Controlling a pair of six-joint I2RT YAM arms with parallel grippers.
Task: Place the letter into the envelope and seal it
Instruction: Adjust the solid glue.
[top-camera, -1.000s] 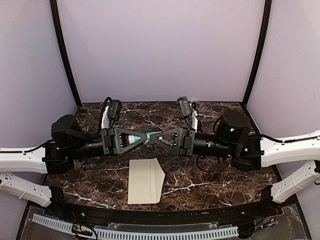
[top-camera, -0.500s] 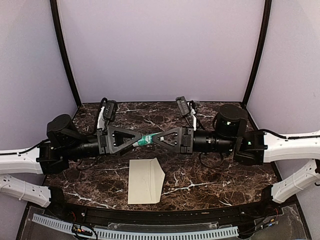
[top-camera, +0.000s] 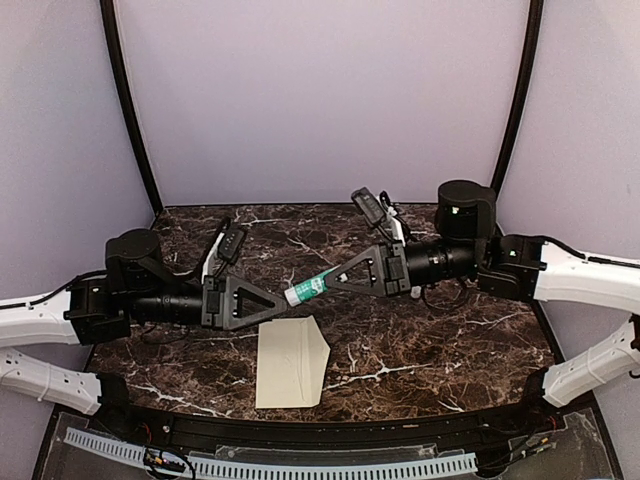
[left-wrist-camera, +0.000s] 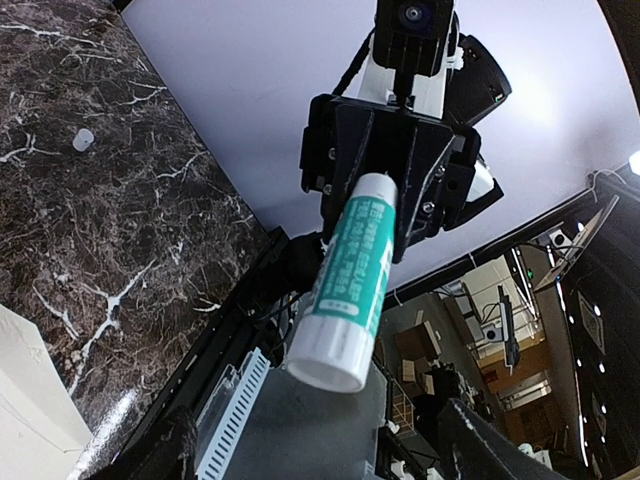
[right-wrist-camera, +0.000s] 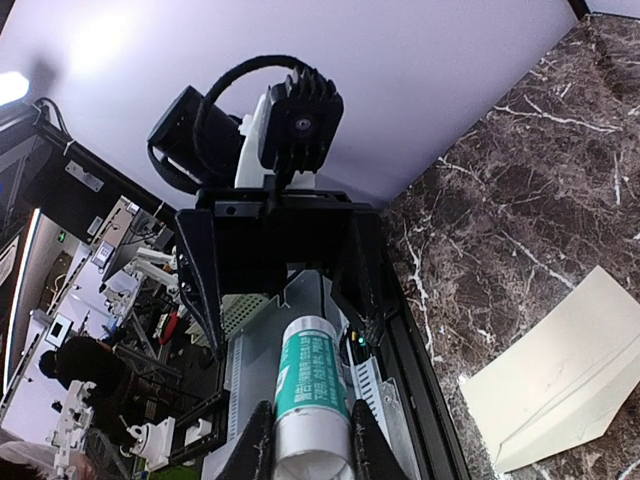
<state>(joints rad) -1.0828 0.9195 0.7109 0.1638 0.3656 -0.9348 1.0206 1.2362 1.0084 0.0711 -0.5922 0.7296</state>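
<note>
Handover done: left gripper (top-camera: 278, 304) now spread, backed off glue stick (top-camera: 308, 290); right gripper (top-camera: 336, 283) pinching it beyond envelope (top-camera: 290, 362). I'd glue flap next.

We see pale lilac walls (top-camera: 320, 100) joined by black corner posts (top-camera: 128, 100) behind a dark brown, white-veined marble counter (top-camera: 450, 350).
</note>
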